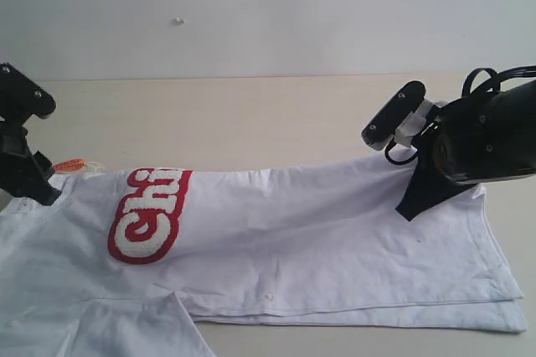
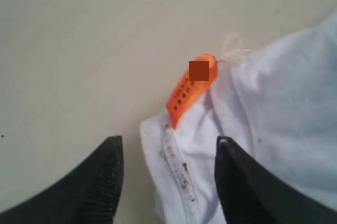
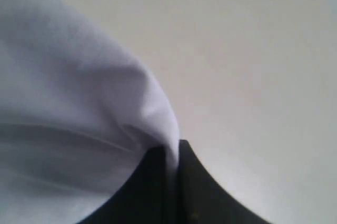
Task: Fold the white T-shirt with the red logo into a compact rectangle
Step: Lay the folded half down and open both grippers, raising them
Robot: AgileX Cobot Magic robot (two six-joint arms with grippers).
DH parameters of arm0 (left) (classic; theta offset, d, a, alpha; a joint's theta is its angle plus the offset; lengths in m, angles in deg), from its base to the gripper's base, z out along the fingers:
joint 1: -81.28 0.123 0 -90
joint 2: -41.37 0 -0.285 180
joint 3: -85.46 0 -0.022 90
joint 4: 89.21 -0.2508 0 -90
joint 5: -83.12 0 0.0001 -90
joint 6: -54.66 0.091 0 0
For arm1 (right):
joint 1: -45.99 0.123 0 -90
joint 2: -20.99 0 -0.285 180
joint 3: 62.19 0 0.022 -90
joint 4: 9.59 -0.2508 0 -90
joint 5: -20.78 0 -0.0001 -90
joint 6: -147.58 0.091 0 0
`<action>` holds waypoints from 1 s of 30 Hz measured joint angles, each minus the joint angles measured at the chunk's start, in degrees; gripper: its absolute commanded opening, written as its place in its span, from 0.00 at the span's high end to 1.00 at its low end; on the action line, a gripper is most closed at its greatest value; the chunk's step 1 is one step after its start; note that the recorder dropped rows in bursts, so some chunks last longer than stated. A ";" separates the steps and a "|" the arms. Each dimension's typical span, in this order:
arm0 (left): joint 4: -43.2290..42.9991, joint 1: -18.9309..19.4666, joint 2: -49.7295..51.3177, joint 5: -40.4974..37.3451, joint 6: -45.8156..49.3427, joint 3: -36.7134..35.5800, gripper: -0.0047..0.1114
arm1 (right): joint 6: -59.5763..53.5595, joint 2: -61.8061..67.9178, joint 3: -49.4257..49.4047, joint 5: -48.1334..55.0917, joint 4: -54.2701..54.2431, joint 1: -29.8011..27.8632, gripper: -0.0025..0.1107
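Observation:
The white T-shirt [image 1: 318,231] lies lengthwise across the table, its far half folded over so that only part of the red logo [image 1: 144,216] shows. My right gripper [image 1: 412,206] is shut on a pinch of the shirt's fabric [image 3: 79,108] near the hem and holds it a little above the table; the cloth runs between the closed fingertips [image 3: 181,155]. My left gripper [image 2: 169,148] is open at the collar end, its fingers [image 2: 102,182] either side of the stitched collar edge [image 2: 176,166]. The orange neck tag [image 2: 187,92] lies just beyond them.
The beige table [image 1: 251,114] stretches bare behind the shirt up to a pale wall. A sleeve [image 1: 134,328] spreads toward the near left corner. The double-layered hem [image 1: 494,311] lies near the front right edge.

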 measured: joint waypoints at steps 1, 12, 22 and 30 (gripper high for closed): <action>0.00 0.11 0.38 -0.31 -0.54 0.76 0.54 | 0.61 0.46 0.48 0.77 0.56 0.00 0.90; 0.00 0.11 1.08 -1.83 -7.22 4.43 0.48 | 9.07 2.43 2.48 4.70 13.02 0.00 0.16; 5.67 0.20 -4.07 -7.38 -11.95 4.43 0.68 | 13.23 2.43 2.48 9.00 16.93 0.00 0.08; 22.84 0.23 -14.92 -8.82 -13.16 -1.46 0.96 | 4.18 -3.44 2.48 4.50 -3.71 0.00 0.52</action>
